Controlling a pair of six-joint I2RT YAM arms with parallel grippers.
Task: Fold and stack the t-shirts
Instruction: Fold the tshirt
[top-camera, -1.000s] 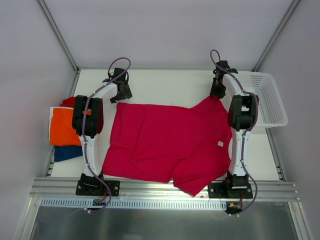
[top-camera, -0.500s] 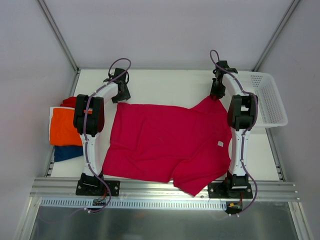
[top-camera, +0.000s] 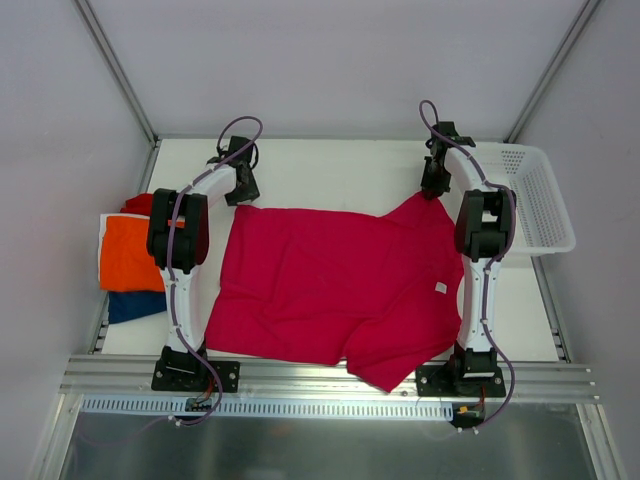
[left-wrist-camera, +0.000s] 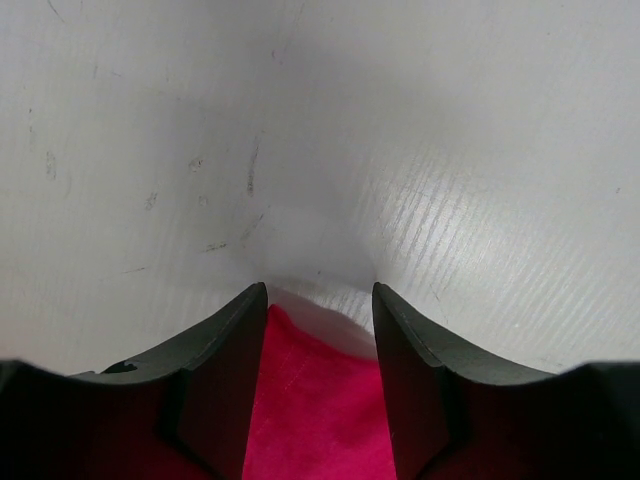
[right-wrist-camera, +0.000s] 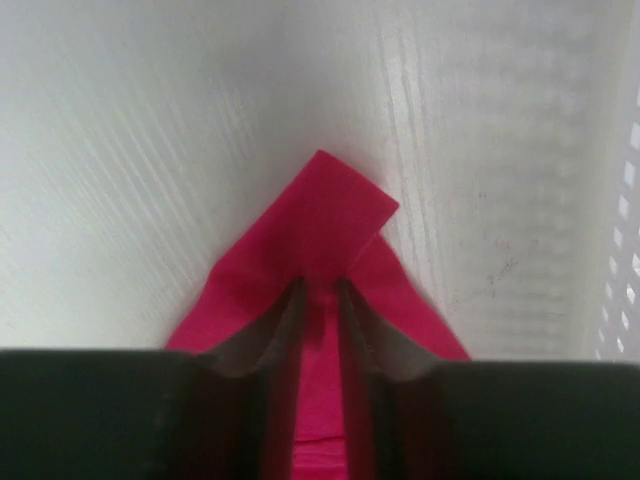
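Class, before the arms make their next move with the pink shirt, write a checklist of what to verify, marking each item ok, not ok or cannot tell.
1. Right gripper shut on magenta shirt corner: ok.
2. Left gripper shut on its corner: not ok, jaws apart, cloth between.
3. Shirt spread flat: not ok, near part rumpled.
4. Folded stack apart from shirt: ok.
5. Basket clear of right arm: cannot tell.

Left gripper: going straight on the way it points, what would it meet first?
The left gripper, jaws apart, straddles the edge of the magenta t-shirt. Straight ahead lies only the bare white table, probably met first, though depth is unclear.
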